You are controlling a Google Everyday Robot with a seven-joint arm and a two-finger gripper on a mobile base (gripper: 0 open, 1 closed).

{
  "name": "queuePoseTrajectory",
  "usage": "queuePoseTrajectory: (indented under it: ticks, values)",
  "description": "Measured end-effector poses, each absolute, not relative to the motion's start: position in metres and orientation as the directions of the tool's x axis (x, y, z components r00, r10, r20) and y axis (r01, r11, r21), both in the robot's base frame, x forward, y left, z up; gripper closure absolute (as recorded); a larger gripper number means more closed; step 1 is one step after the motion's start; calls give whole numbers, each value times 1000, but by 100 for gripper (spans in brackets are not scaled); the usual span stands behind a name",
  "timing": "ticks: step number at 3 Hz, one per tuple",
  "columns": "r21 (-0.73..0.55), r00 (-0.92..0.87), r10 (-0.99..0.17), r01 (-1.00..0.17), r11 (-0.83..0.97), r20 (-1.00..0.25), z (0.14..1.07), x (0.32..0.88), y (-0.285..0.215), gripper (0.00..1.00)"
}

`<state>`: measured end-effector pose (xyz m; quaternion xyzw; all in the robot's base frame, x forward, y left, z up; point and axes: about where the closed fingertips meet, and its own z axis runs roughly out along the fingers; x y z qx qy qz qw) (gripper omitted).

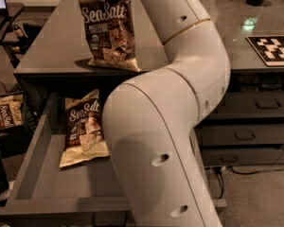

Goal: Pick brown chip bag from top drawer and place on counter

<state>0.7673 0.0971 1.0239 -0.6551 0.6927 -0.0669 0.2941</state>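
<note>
The brown chip bag [106,27], large, with white "Sea Salt" lettering, stands upright on the counter [52,46] near its front edge. The top drawer [38,188] is pulled open below it. A smaller brown-and-cream "Sea Salt" bag [85,126] lies flat on the drawer floor at the back left. My white arm [170,126] fills the middle of the view and rises past the bag's right side to the top edge. My gripper's fingertips are at the top of the upright bag, just inside that edge.
The glossy countertop goes on to the right [236,41] with a black-and-white marker board [274,48] on it. Narrower drawers with small handles [246,136] are below it. Another chip bag [2,115] sits low at the left.
</note>
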Motion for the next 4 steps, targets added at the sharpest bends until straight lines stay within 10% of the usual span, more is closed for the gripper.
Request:
queuePoseTrajectory:
  ticks: [4]
  values:
    - [-491, 38, -943, -860, 137, -331, 1024, 773, 102, 13]
